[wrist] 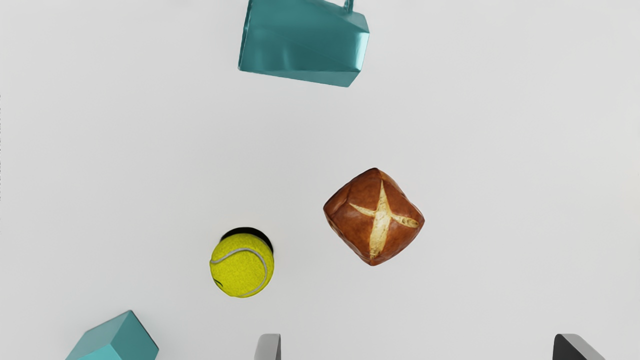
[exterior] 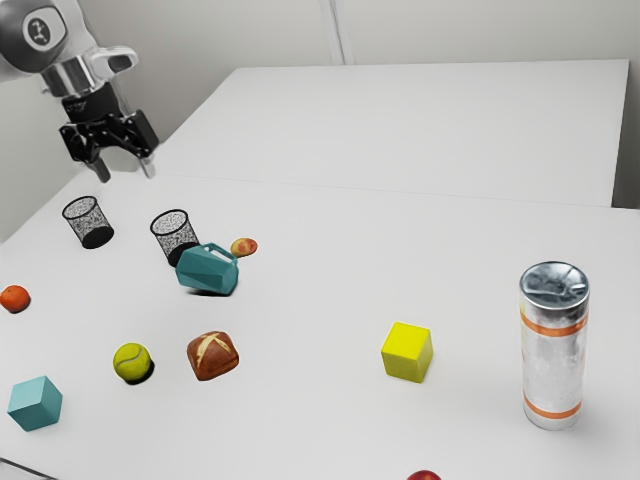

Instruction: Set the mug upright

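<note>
High above the table's far left part, in the exterior view, my gripper (exterior: 124, 170) hangs open with nothing between its fingers. The teal faceted mug (exterior: 207, 270) lies on its side on the table, its handle up and toward the exterior view's right. In the wrist view the mug (wrist: 305, 42) shows at the top edge, partly cut off, well away from the gripper (wrist: 417, 347), whose two fingertips stand wide apart.
Two black mesh cups (exterior: 88, 222) (exterior: 175, 238) stand near the mug, one right behind it. A peach-like fruit (exterior: 244, 247), bread roll (exterior: 213, 356), tennis ball (exterior: 132, 362), teal cube (exterior: 36, 403), orange (exterior: 15, 298), yellow cube (exterior: 407, 352) and tall canister (exterior: 553, 345) are spread about the table (exterior: 320, 300).
</note>
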You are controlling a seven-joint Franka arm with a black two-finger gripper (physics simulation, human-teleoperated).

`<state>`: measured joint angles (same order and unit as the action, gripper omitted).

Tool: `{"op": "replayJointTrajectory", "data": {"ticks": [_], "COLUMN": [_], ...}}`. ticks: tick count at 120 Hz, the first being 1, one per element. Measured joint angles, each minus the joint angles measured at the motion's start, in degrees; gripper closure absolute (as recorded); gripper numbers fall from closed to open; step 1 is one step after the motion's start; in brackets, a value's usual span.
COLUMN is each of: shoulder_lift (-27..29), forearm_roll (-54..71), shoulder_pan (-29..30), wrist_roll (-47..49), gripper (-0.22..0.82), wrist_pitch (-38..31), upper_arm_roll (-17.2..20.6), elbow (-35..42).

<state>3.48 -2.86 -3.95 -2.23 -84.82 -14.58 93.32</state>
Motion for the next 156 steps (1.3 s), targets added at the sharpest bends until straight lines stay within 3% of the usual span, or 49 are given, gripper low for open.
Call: {"op": "replayJointTrajectory", "data": {"ticks": [22,40,61,88,106,156], "shoulder_lift": [-0.6,-3.6,-12.0,-18.8,-20.1,-25.1], "forearm_roll": [-3.2,-15.4,-26.1,-36.5,-43.6,-56.6], "shoulder_pan": [0.7,8.1,16.2,16.2,16.3,17.2], "wrist_roll": [-0.6,-5.1,-12.9,-22.1,-28.7,-42.7], "gripper": [0.01,0.01,0.02,0.02,0.02,0.02], "wrist_pitch": [-7.1,-13.1,-19.6,-24.7,-26.5,-27.1], "upper_arm_roll": [-0.1,-0.1,-0.2,-0.2,-1.3,-2.5], "elbow": [2.2,7.9,10.3,11.4,15.0,15.6]}}
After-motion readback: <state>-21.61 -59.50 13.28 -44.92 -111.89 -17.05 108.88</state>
